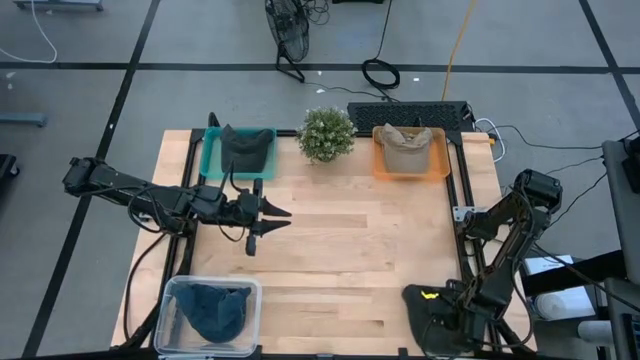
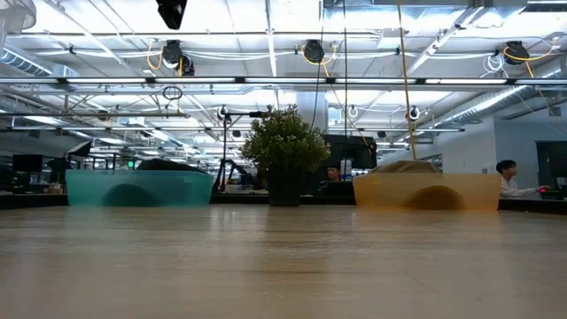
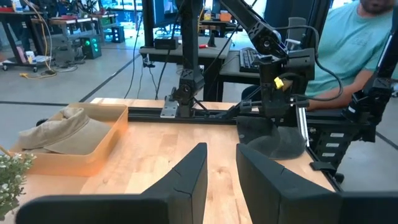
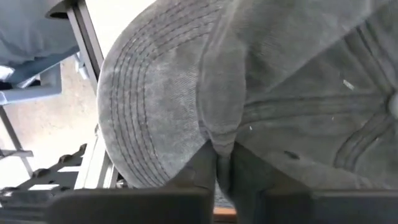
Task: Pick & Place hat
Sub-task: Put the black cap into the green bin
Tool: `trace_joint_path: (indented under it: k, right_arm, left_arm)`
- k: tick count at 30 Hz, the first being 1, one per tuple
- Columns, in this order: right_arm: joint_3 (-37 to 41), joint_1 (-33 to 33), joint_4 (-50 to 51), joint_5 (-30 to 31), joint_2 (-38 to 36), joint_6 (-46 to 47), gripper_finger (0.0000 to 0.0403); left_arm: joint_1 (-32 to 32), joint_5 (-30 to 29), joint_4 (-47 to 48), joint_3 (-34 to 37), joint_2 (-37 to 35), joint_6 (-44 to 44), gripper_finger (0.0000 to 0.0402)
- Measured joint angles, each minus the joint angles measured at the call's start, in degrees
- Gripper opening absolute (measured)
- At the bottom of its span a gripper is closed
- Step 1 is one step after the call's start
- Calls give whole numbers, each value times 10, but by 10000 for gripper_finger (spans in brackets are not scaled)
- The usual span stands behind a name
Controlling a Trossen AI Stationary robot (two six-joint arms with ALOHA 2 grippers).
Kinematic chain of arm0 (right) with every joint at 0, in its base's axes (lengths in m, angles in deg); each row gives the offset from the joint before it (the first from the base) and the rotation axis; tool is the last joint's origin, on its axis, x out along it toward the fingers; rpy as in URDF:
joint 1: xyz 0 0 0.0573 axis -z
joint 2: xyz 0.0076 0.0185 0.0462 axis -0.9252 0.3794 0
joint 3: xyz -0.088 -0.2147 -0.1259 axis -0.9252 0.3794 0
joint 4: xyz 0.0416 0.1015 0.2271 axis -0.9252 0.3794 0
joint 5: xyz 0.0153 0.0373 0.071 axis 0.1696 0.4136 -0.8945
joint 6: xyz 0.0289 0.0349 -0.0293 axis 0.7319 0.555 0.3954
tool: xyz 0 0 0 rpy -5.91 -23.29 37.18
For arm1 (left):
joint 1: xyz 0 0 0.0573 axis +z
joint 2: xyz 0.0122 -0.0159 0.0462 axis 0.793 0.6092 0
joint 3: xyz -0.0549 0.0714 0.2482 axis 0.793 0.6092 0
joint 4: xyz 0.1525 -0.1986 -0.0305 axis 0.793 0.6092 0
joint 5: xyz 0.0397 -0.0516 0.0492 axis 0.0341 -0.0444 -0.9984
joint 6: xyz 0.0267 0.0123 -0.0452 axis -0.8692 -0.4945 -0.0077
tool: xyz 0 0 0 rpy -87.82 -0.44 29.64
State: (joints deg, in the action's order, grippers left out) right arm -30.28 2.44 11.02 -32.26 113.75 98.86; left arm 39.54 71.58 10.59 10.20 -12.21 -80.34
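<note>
A dark grey hat (image 1: 424,322) lies at the table's near right corner, and my right gripper (image 1: 438,300) stands over it, shut on its cloth. The right wrist view shows the stitched brim (image 4: 146,118) and the crown close up. From the left wrist view, that hat (image 3: 273,146) sits under the right arm. My left gripper (image 1: 268,218) hovers slightly open over the middle left of the table, touching nothing. Another dark hat (image 1: 246,150) rests in a teal tray (image 1: 209,160). A tan hat (image 1: 405,148) rests in an orange tray (image 1: 380,165). A blue hat (image 1: 215,310) lies in a clear bin. My right gripper (image 4: 222,163) pinches a raised fold of the grey hat's crown (image 4: 219,134), just beside the brim, between its two fingers. It comes from above, pointing down. The hat (image 3: 273,146) spreads below the fingers, its lower part seemingly on the table corner.
A potted plant (image 1: 326,134) stands at the far edge between the two trays. The clear bin (image 1: 172,322) is at the near left corner. A keyboard (image 1: 408,110) lies behind the orange tray. A person in a teal shirt (image 3: 351,43) sits beyond the table's right side.
</note>
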Motion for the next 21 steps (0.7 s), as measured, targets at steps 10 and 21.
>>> trace_joint_path:
  k: [10,21]
  right_arm:
    - [-23,76,5,62,-7,-143,2]
    - [-75,330,-53,41,-13,-471,1]
  left_arm:
    - [0,0,-26,0,0,27,95]
    - [-8,6,-40,0,-7,40,95]
